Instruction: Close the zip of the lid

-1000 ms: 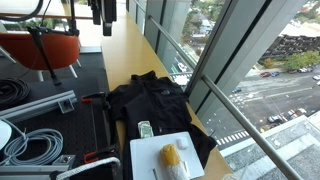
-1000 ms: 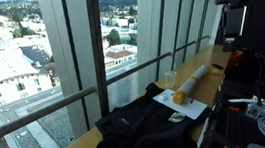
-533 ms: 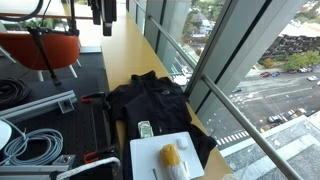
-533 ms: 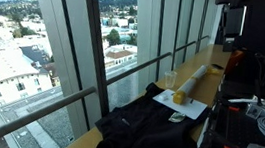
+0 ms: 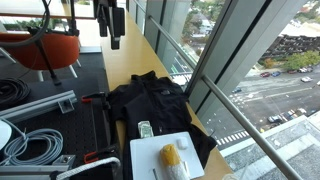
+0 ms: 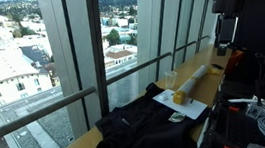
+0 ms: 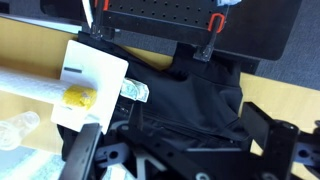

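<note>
Your pincer (image 7: 173, 122) hangs well above the bench (image 7: 30, 50) with its fingers (image 7: 82, 152) spread wide apart, pointing down over the dark fabric in the wrist view. In an exterior view the pincer (image 5: 113, 25) sits at the top of the frame, well apart from everything lying on the wood. The dark fabric is a rumpled black jacket (image 5: 150, 102), which lies flat on the bench beside the window glass (image 5: 230, 60). Its zip is too dark to make out, so you cannot tell from here how far it is drawn. Partly on top of the jacket lies a white board (image 7: 100, 65) with a yellow object (image 7: 80, 97) resting on it. A folded dollar bill (image 7: 135, 92) lies at the seam between board and jacket. In an exterior view the jacket (image 6: 151, 132) is nearer the camera than the board.
</note>
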Controlling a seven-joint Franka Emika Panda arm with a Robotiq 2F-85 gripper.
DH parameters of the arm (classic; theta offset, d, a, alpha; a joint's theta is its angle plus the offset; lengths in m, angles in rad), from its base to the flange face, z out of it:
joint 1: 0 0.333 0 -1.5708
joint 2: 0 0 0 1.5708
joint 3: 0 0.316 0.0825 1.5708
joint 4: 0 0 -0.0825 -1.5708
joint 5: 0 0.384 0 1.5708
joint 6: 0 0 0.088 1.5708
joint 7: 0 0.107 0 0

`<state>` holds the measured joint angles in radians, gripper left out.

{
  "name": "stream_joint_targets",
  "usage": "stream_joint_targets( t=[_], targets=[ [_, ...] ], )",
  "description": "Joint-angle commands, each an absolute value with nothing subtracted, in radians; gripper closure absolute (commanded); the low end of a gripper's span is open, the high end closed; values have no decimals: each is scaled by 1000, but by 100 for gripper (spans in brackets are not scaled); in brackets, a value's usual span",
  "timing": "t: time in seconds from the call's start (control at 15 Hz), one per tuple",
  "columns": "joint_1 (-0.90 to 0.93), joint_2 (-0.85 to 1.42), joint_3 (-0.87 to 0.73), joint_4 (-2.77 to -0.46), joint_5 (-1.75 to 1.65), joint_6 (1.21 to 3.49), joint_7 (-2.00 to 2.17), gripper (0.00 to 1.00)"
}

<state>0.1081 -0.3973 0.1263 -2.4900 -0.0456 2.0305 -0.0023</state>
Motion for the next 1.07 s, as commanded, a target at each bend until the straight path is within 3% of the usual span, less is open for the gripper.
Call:
stream_joint_targets(
  t=[0.0,0.53,1.0],
  targets=[
    [76,-377,83,-2564,-115,2234,-65,0],
    [30,-103,49,-2632,-152,2737,-63,0],
    [-12,295,12,-2453,-114,2881,-126,0]
  ],
)
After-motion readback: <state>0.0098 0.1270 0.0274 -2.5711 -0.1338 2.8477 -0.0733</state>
